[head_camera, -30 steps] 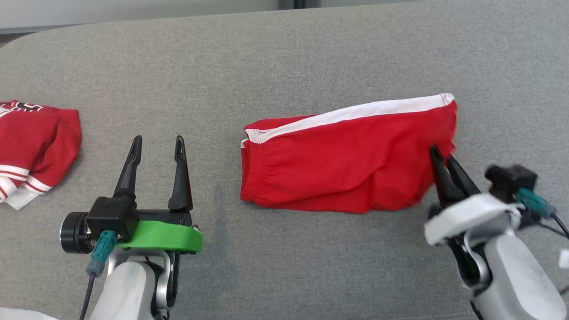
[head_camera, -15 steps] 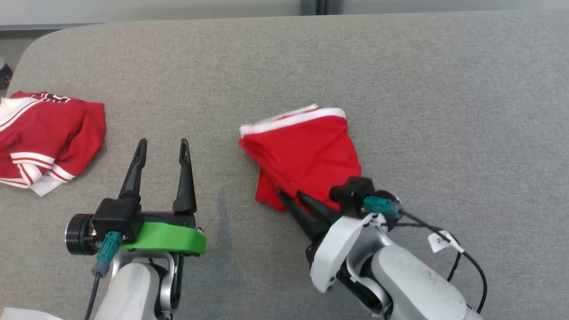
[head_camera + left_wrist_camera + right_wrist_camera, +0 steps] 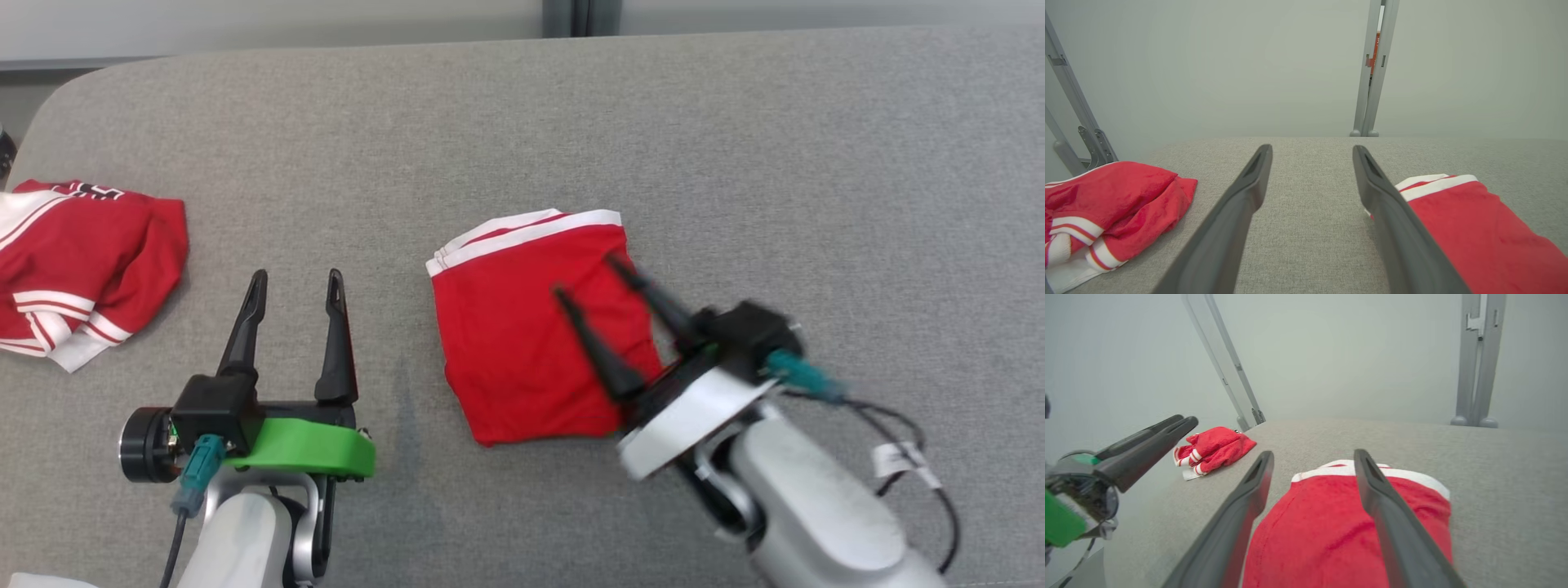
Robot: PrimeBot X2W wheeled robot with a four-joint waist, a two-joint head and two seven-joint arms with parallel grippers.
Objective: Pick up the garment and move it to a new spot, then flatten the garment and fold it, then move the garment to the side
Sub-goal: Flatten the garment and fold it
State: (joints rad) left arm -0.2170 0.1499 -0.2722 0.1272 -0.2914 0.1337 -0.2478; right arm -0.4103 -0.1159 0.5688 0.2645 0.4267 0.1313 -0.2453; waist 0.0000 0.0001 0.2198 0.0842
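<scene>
We find the shorts [image 3: 522, 351] folded double, mid-surface [image 3: 735, 163]. The right fingers [image 3: 592, 343] are spread wide above them, gripping nothing, apparently leaving the fold to rest, though blurred. The left fingers [image 3: 331, 327] are wide apart, empty, parked alongside out of the way.

Pretty sure robot lab or test cell, not home. Grey fabric-topped table [image 3: 522, 122], bare pale wall panels [image 3: 1249, 61] right behind table, grey metal frame post [image 3: 1374, 69] at table's far edge, slanted strut [image 3: 1069, 94] off table's left corner.

Matt red cloth garment [image 3: 522, 359], grey woven tabletop [image 3: 816, 163]
</scene>
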